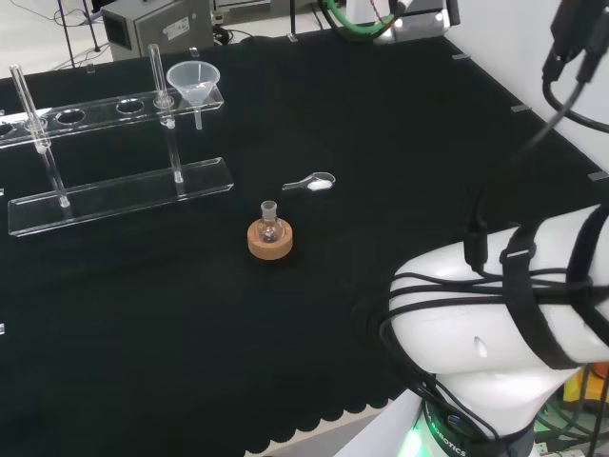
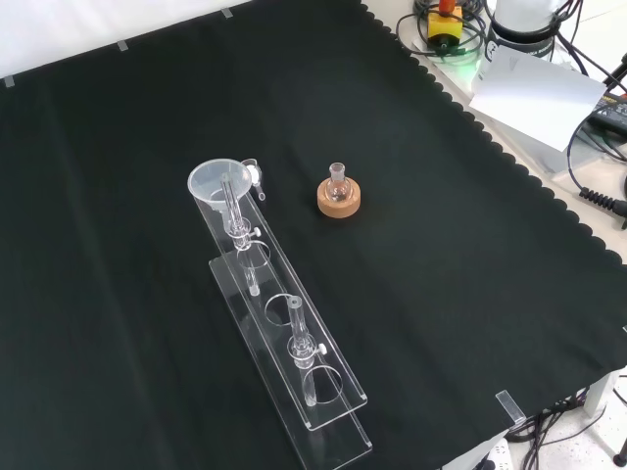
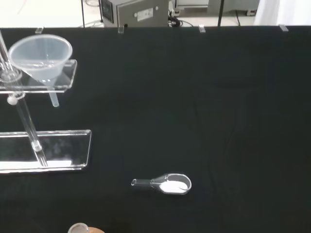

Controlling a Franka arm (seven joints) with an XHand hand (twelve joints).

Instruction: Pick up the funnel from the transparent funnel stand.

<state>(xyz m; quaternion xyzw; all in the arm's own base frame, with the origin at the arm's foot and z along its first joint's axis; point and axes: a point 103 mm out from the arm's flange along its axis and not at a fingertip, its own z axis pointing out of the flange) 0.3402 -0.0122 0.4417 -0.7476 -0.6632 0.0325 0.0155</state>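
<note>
One funnel (image 1: 193, 82) is what you're after; in the head view it sits in the end hole of the stand (image 1: 119, 190), at the stand's right end, cone up and stem hanging through the upper shelf. It looks like thin clear plastic, so expect it to be light, stiff and slippery; take it by the cone's rim or outer wall and lift straight up so the stem clears the hole. Also here: one flask (image 1: 269, 223) on one cork ring (image 1: 270, 239) in front of the stand, and one scoop (image 1: 312, 182) with white powder to the stand's right.

From the front view, you can count one funnel (image 2: 217, 183), one stand (image 2: 284, 333) with two posts, and one flask (image 2: 337, 183).

At the wrist view the funnel (image 3: 41, 57) is well apart from the scoop (image 3: 165, 184). I cannot tell the hand's state.
</note>
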